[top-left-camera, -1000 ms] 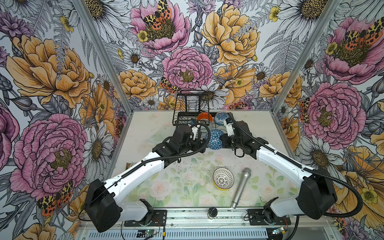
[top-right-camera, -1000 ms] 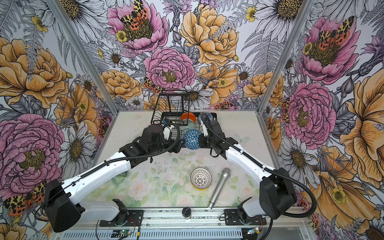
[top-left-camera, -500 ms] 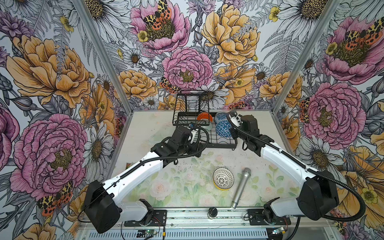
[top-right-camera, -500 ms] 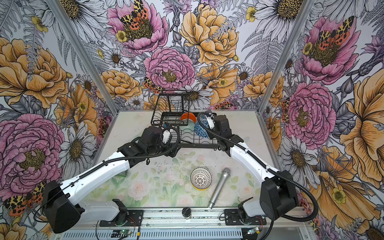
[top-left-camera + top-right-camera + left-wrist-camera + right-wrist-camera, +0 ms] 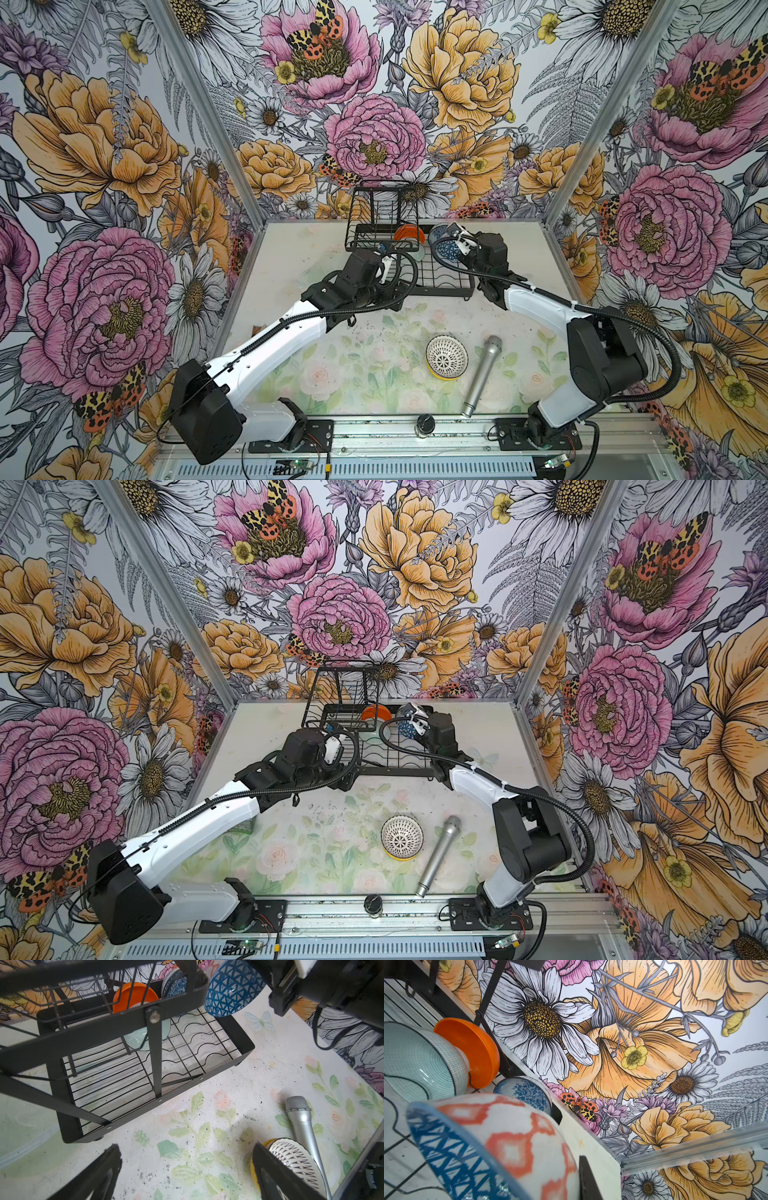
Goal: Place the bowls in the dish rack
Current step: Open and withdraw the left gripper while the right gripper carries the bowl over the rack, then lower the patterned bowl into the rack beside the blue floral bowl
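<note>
No legible txt, label, brand or no. is being shown in any view. A tiny pale print is being carried on a black part (image 5: 362,1165) at the edge of the left wrist view, but it is too small & blurred to be read.
</note>
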Controlling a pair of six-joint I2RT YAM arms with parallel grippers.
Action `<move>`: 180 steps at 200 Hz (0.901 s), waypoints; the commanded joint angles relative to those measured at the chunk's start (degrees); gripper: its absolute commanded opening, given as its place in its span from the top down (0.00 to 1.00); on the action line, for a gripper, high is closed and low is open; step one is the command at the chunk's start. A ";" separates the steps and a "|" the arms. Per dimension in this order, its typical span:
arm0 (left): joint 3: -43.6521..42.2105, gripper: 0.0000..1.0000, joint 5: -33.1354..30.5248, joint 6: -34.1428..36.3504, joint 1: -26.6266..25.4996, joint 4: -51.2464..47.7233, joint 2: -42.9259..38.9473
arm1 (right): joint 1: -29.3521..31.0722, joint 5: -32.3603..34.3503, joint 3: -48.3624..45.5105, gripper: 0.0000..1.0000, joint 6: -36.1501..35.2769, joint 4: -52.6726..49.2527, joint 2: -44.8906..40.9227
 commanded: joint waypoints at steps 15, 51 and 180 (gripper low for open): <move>1.16 0.01 2.05 0.91 0.92 0.07 0.21 | -0.50 1.67 4.07 1.00 -7.79 12.76 3.71; 0.93 0.01 2.91 1.23 1.76 0.09 0.21 | -0.45 2.04 4.38 1.00 -13.08 18.81 8.59; 0.48 0.01 3.29 0.96 2.12 0.17 0.21 | 1.90 6.00 6.30 1.00 -31.20 32.72 22.61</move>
